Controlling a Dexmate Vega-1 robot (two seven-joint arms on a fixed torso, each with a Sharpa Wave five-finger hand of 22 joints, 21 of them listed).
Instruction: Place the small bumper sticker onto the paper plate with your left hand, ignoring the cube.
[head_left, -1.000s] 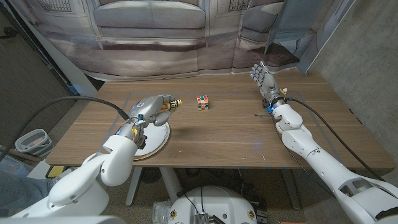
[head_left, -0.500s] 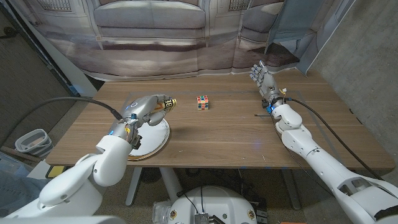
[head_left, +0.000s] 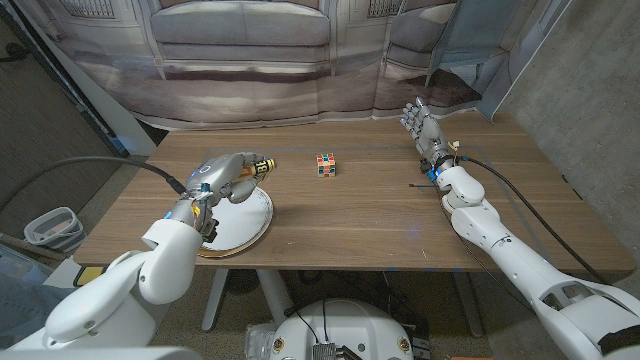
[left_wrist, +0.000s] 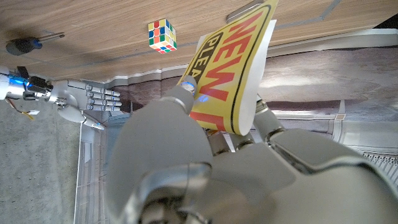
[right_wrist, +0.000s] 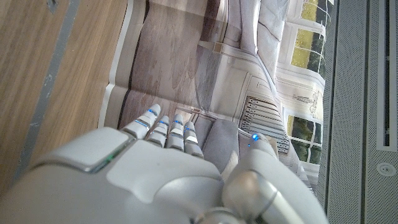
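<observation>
My left hand (head_left: 224, 177) hovers over the far part of the white paper plate (head_left: 243, 225) at the table's left. It holds a small yellow bumper sticker (head_left: 262, 166) with red and black lettering. In the left wrist view the sticker (left_wrist: 236, 68) is pinched between the fingers of that hand (left_wrist: 205, 162). The coloured cube (head_left: 325, 165) sits on the table to the right of the sticker, also seen as the cube (left_wrist: 161, 35) from the left wrist. My right hand (head_left: 422, 127) stands open near the table's far right, fingers apart, holding nothing.
A small dark screwdriver (head_left: 424, 183) lies near my right wrist. A printed backdrop of a sofa hangs behind the table. A grey bin (head_left: 52, 228) stands on the floor at the left.
My left hand has drawn back to the left with the sticker, over the plate's far part. The right hand and cube have not moved.
</observation>
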